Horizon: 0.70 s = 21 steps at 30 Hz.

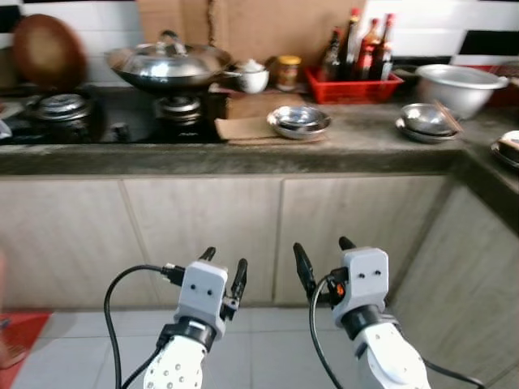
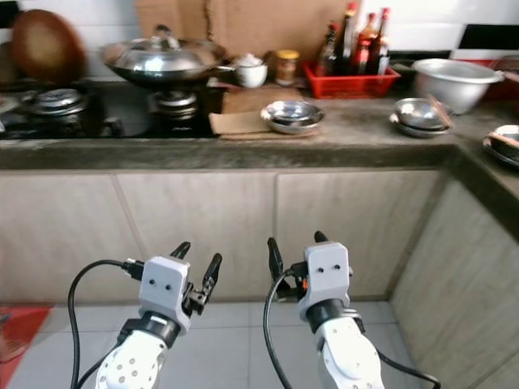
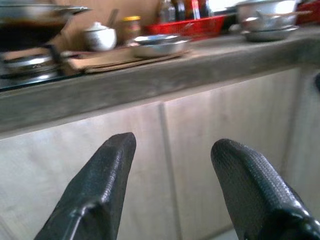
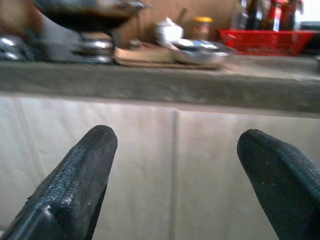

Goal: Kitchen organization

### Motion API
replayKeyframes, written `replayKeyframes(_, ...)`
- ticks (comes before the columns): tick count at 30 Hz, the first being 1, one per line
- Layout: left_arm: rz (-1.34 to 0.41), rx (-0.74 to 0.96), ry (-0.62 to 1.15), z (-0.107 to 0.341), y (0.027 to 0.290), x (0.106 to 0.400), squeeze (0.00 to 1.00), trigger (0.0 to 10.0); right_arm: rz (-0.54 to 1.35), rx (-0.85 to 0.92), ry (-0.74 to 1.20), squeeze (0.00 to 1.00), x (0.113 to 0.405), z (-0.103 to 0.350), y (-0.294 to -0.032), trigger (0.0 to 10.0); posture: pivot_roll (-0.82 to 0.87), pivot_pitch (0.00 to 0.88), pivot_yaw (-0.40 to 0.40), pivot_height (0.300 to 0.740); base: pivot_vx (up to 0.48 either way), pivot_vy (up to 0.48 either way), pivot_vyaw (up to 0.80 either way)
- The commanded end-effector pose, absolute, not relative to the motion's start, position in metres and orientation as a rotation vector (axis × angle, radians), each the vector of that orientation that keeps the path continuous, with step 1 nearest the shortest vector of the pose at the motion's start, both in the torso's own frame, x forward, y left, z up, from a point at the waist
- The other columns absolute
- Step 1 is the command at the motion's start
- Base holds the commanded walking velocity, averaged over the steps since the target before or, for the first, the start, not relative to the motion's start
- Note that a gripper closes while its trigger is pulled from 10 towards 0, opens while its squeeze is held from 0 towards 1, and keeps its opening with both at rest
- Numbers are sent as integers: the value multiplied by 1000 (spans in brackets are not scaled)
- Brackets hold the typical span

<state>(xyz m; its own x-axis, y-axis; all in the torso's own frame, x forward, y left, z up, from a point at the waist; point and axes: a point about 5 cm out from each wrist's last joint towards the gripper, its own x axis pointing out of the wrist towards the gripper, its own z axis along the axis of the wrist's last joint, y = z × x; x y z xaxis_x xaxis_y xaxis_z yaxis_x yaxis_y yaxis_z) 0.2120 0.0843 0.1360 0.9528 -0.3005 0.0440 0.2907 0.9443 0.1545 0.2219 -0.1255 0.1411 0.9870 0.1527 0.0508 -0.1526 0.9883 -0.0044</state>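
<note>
Before pale cabinet doors (image 1: 203, 235), the left gripper (image 1: 224, 267) and right gripper (image 1: 324, 258) are held low with jaws spread and empty, while on the counter (image 1: 243, 156) beyond, steel bowls (image 1: 300, 121), a wok (image 1: 169, 65) and a red basket (image 1: 350, 86) are seen unsorted, so organizing is judged barely begun.

Shiny metal wok (image 1: 169, 65); rough matt stone counter (image 1: 243, 154).
</note>
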Motion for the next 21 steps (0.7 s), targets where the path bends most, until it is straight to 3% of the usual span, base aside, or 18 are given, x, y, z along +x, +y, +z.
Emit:
replayKeyframes(1, -289, 160, -71, 137, 90, 212, 0, 10000, 170, 21, -68, 0, 222, 144, -118, 10000, 137, 38, -18, 740, 319, 0, 0)
replayKeyframes(7, -292, 159, -70, 137, 90, 211, 0, 10000, 162, 26, -57, 0, 222, 142, -118, 10000, 138, 41, -19, 740, 324, 0, 0)
replayKeyframes(15, -295, 159, -70, 137, 89, 211, 0, 10000, 153, 20, -66, 0, 224, 143, -119, 10000, 141, 49, -20, 740, 328, 0, -800)
replayKeyframes(21, -294, 158, -69, 137, 89, 211, 0, 10000, 147, 16, -92, 0, 229, 149, -122, 10000, 140, 49, -17, 740, 333, 0, 0)
